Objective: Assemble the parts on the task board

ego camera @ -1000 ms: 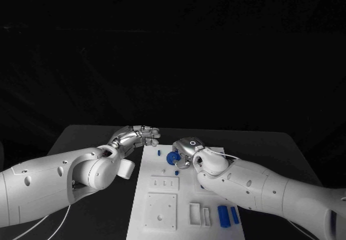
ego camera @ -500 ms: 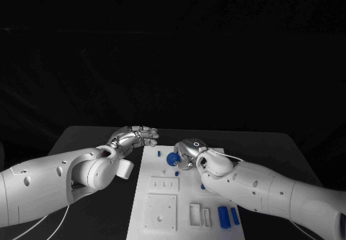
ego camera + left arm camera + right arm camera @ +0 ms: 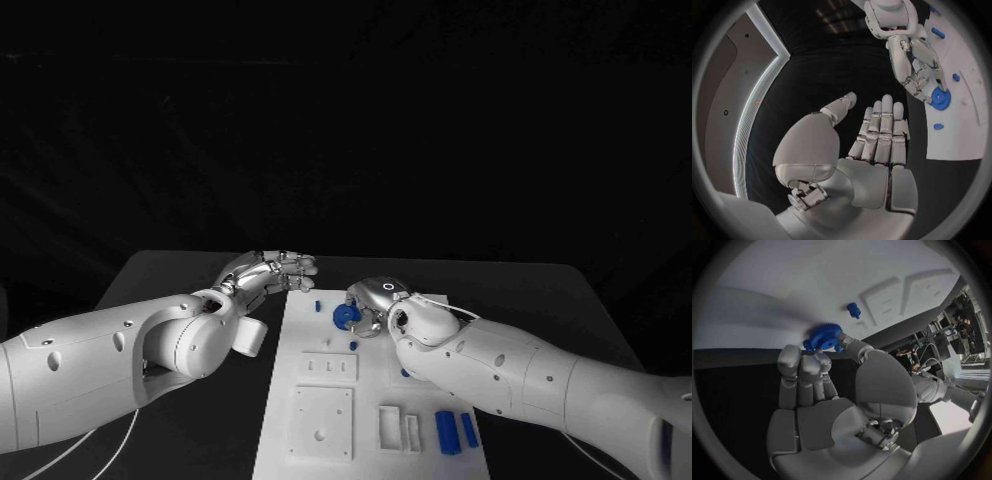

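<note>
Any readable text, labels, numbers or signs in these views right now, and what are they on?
None readable on the white task board, the blue gear-shaped part, or either silver robot hand, left and right.

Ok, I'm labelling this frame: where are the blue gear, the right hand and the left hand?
blue gear [image 3: 345,317]: head view, on its toothed face.
right hand [image 3: 378,302]: head view, on its silver back.
left hand [image 3: 271,271]: head view, on the curled silver fingers.
</note>
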Motion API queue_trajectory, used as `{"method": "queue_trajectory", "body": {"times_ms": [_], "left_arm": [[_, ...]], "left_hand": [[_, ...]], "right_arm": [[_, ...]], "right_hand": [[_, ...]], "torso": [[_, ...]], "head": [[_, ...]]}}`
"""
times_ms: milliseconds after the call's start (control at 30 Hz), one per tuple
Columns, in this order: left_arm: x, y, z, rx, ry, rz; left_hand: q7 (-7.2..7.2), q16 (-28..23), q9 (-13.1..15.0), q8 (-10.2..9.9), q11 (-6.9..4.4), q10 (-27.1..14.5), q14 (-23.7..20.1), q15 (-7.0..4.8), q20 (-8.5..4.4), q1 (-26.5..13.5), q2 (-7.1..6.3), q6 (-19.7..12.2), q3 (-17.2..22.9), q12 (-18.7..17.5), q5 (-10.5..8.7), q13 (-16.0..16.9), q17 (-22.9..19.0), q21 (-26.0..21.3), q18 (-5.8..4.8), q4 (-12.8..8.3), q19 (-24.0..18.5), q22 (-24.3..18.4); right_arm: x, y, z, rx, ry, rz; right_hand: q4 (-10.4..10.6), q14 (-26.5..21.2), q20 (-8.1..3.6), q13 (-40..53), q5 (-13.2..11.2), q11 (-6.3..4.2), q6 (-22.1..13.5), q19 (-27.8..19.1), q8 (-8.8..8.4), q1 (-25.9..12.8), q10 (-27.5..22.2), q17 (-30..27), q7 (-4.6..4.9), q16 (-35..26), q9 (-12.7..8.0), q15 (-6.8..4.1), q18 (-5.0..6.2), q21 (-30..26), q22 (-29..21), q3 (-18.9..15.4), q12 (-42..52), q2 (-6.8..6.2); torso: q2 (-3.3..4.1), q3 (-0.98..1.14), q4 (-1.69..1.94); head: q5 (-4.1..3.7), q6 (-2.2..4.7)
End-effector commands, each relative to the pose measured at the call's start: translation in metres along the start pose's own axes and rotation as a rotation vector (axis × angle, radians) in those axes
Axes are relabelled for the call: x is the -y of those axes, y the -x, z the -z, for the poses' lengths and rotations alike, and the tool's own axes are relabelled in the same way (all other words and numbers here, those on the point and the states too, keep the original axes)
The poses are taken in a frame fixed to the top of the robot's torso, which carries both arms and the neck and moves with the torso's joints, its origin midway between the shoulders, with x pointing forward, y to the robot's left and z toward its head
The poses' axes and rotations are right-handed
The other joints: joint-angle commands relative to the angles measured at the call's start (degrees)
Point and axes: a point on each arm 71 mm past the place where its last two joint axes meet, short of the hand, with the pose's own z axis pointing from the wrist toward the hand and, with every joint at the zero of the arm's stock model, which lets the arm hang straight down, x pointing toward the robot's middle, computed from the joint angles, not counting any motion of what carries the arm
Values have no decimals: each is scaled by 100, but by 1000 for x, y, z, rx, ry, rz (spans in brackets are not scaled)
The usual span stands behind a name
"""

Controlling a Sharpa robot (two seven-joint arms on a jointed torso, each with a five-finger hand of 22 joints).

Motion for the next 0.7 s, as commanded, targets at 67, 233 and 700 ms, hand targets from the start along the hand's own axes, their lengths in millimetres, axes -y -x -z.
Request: {"method": "queue_trajectory", "body": {"times_ms": [67,233,700], "left_arm": [[2,-2,-1,-13,-14,3],[2,-1,0,-8,-14,2],[2,1,2,-4,-15,1]], "left_hand": [[26,20,9,-16,33,24,-32,19,-3,-38,0,25,-7,-2,-11,3,5,28,12,-31,-35,124],[27,20,9,-16,33,24,-32,19,-3,-38,1,25,-6,-2,-11,3,5,28,13,-32,-35,124],[28,20,10,-17,34,24,-32,19,-4,-37,0,25,-3,-2,-10,3,6,29,13,-36,-36,124]], "right_arm": [[3,-8,3,-66,-6,1],[5,-7,7,-70,-4,-6],[21,-7,13,-44,-46,-8]], "right_hand": [[32,-1,-30,9,14,-29,-53,3,-27,-16,6,7,2,-25,-18,-47,351,-23,59,-14,-18,20],[45,1,-31,21,25,-24,-18,0,4,-35,19,13,11,-27,1,-46,351,-21,63,-41,-8,23],[65,3,-35,37,21,-2,33,-2,46,-50,36,24,36,-30,25,-26,351,-19,67,-67,7,29]], "torso": [[-5,-10,-3],[-7,-10,-7],[-6,-4,-16]], "head": [[3,-9],[11,-17],[18,-11]]}}
